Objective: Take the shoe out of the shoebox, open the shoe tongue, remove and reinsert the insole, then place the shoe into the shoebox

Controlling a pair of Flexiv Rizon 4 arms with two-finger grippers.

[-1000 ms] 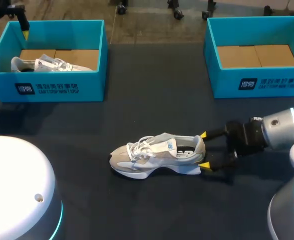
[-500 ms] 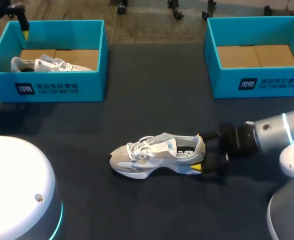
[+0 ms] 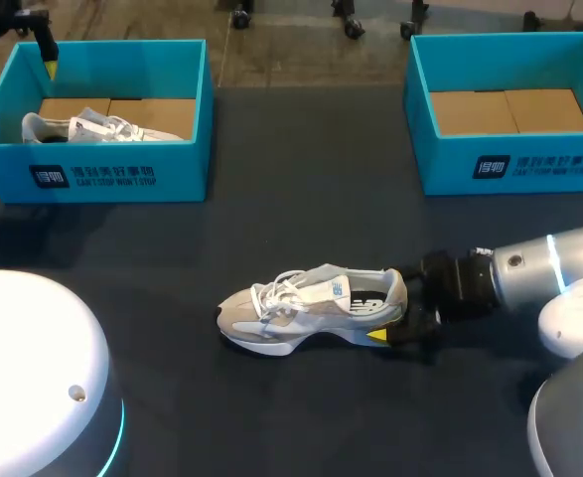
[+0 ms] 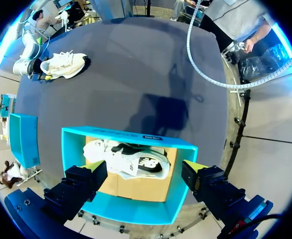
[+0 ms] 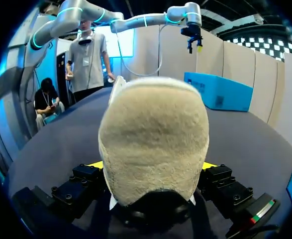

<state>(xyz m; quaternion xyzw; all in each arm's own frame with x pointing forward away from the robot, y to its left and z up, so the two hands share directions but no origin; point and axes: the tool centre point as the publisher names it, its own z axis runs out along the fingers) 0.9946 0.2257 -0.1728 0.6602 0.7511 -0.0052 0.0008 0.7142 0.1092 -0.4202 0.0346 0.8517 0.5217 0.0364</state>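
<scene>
One step done, by the look: shoe (image 3: 311,308) out on table (image 3: 301,199), well clear of left box (image 3: 92,174). Right gripper (image 5: 153,165) clamped on heel (image 5: 153,124); left gripper (image 4: 143,169) spread apart, hovering above left box. Next up: steady heel, bring left gripper across, lift tongue open.

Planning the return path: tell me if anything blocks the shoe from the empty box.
Nothing visible does. The shoe lies mid-table, heel held in the right gripper; nothing lies on the table between it and the empty box.

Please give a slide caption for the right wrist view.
Right gripper shut on the heel of the shoe on the table.
</scene>
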